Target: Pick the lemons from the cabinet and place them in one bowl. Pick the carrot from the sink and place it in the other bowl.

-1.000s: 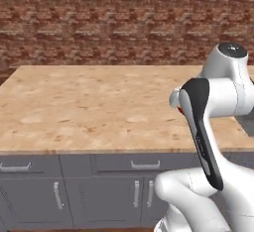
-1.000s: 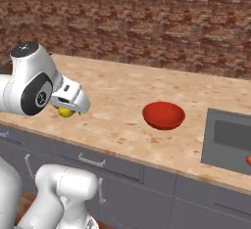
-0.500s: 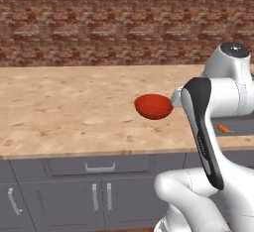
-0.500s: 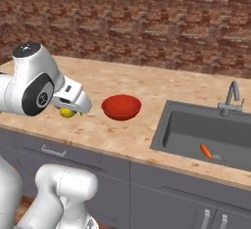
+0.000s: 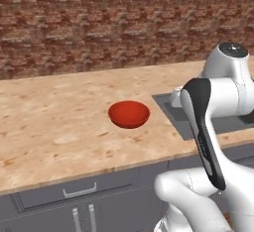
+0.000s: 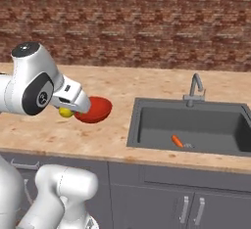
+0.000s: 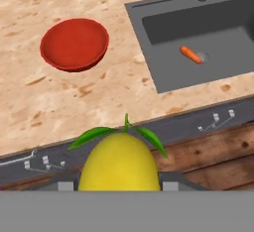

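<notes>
My gripper (image 6: 69,108) is shut on a yellow lemon (image 7: 119,165) with green leaves, held above the counter's front edge. From the right base camera the lemon (image 6: 64,112) hangs just left of the red bowl (image 6: 97,109). The red bowl (image 7: 74,43) (image 5: 129,114) stands empty on the counter, beyond the lemon and to its left in the hand view. An orange carrot (image 6: 177,141) (image 7: 190,54) lies on the floor of the dark sink (image 6: 147,120) (image 7: 163,28), near the drain. The other bowl is out of view.
A curved grey faucet (image 6: 195,84) rises behind the sink. The speckled wooden counter (image 5: 54,127) runs along a brick wall (image 5: 99,23). Grey drawer fronts with silver pulls (image 5: 79,191) lie below the counter's edge.
The base has driven to the right, so the whole scene slid left: the red bowl, then the sink with the carrot, came into view. The lemon has stayed in the gripper.
</notes>
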Available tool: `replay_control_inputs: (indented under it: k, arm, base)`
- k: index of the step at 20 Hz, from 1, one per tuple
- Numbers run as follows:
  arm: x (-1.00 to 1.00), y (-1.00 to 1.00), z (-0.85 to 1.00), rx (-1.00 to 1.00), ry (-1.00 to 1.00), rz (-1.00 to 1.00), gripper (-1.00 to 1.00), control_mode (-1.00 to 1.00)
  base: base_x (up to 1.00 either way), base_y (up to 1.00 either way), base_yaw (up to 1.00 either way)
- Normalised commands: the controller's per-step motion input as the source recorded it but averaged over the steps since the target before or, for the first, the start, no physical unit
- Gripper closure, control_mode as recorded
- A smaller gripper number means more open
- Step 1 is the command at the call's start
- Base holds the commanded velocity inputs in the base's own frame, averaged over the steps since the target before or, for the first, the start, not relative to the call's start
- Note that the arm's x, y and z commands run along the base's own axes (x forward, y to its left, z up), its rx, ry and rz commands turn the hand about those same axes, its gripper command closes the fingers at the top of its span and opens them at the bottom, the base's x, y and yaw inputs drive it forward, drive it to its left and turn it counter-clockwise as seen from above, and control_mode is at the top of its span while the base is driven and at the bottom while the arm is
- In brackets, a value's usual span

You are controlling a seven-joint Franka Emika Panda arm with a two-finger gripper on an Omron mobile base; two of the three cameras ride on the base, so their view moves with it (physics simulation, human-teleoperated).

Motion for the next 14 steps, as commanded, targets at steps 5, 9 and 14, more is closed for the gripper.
replay_control_inputs:
  k: [5,9,14]
  arm:
    - [0.0,0.0,0.0,0.0,0.0,0.0,1.0,1.0]
    - [0.0,0.0,0.0,0.0,0.0,0.0,1.0,1.0]
    - [0.0,0.0,0.0,0.0,0.0,0.0,1.0,1.0]
  base:
    - [0.45,0.11,0.04]
    - [0.44,0.01,0.15]
    - [0.86,0.0,0.02]
